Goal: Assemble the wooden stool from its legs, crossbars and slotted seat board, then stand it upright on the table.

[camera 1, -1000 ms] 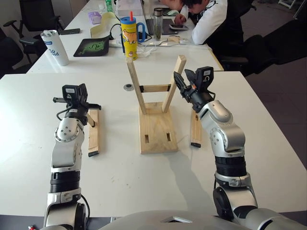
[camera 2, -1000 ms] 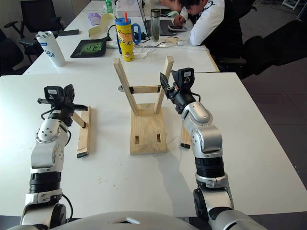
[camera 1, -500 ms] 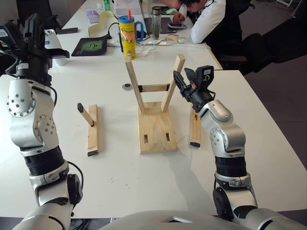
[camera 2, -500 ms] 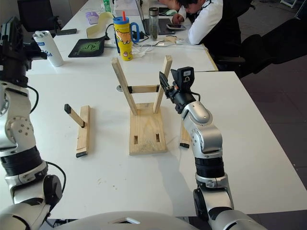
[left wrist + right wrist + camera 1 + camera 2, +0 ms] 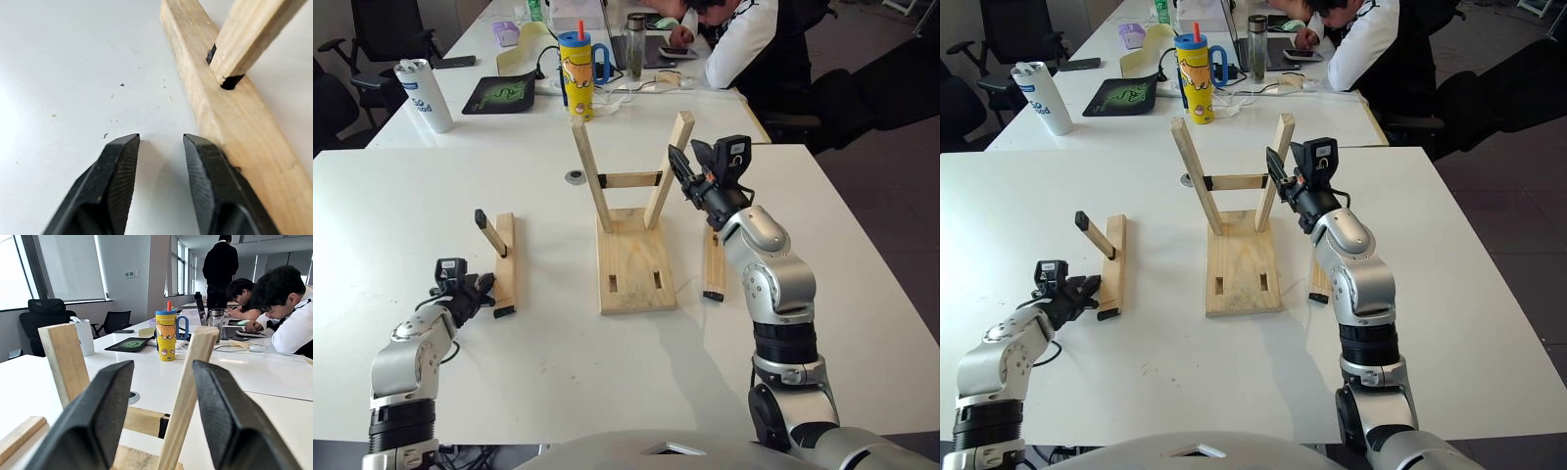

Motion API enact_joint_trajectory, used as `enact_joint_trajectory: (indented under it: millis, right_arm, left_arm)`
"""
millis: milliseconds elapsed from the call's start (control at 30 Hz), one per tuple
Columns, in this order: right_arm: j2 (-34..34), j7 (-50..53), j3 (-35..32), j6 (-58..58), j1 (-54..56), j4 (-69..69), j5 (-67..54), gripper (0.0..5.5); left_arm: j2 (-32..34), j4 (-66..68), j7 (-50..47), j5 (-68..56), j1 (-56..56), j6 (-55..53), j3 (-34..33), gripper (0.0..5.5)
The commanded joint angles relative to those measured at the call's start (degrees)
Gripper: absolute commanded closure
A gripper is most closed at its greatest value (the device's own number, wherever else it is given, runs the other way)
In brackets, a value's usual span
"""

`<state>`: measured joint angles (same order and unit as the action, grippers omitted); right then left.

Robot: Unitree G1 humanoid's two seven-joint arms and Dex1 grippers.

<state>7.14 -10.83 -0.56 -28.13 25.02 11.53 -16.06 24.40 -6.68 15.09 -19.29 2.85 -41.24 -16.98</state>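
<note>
The slotted seat board (image 5: pixel 633 264) lies flat mid-table. Two legs (image 5: pixel 591 176) (image 5: pixel 668 168) stand in its far slots, joined by a crossbar (image 5: pixel 628 180). My right gripper (image 5: pixel 687 159) hovers open just beside the top of the right-hand leg (image 5: pixel 188 382), whose upper part shows between the wide-apart fingers (image 5: pixel 102 431). A loose leg (image 5: pixel 504 262) with a short crossbar (image 5: pixel 489 233) sticking up lies left of the seat. My left gripper (image 5: pixel 480 287) sits low on the table by its near end, open, with the leg (image 5: pixel 230 112) right beside one finger. Another loose leg (image 5: pixel 712 262) lies right of the seat.
A cable grommet (image 5: pixel 574 177) sits in the table behind the seat. On the far table stand a yellow cup (image 5: pixel 576 61), a white tumbler (image 5: pixel 423 95) and a black pad (image 5: pixel 499 95); a person sits there. Bare tabletop lies in front of the seat.
My left arm went from beside the loose leg up high at the left, then came down low to the leg's near end. The right arm and the stool parts stayed put.
</note>
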Motion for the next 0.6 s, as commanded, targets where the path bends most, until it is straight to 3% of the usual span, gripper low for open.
enact_joint_trajectory:
  millis: [33,167,433,600]
  right_arm:
    - [0.4,-0.1,0.5,-1.1,-0.4,1.1,0.5,3.29]
    - [0.7,-0.3,0.8,-1.3,-0.8,1.6,0.6,3.29]
    - [0.8,-0.2,1.4,-1.5,-0.6,1.7,0.6,3.29]
    - [0.6,-0.1,1.7,-1.5,-0.3,1.3,0.7,3.29]
  left_arm:
    - [1.3,-3.7,-0.4,0.2,1.6,-2.8,-0.9,3.08]
    - [0.7,-7.0,-1.0,-0.3,3.1,-5.2,-1.3,2.53]
    - [-2.7,-12.3,-5.2,-3.0,-0.9,-9.2,-4.8,2.5]
    - [-5.6,-13.4,-6.2,-3.1,-0.2,-12.0,-0.7,2.5]
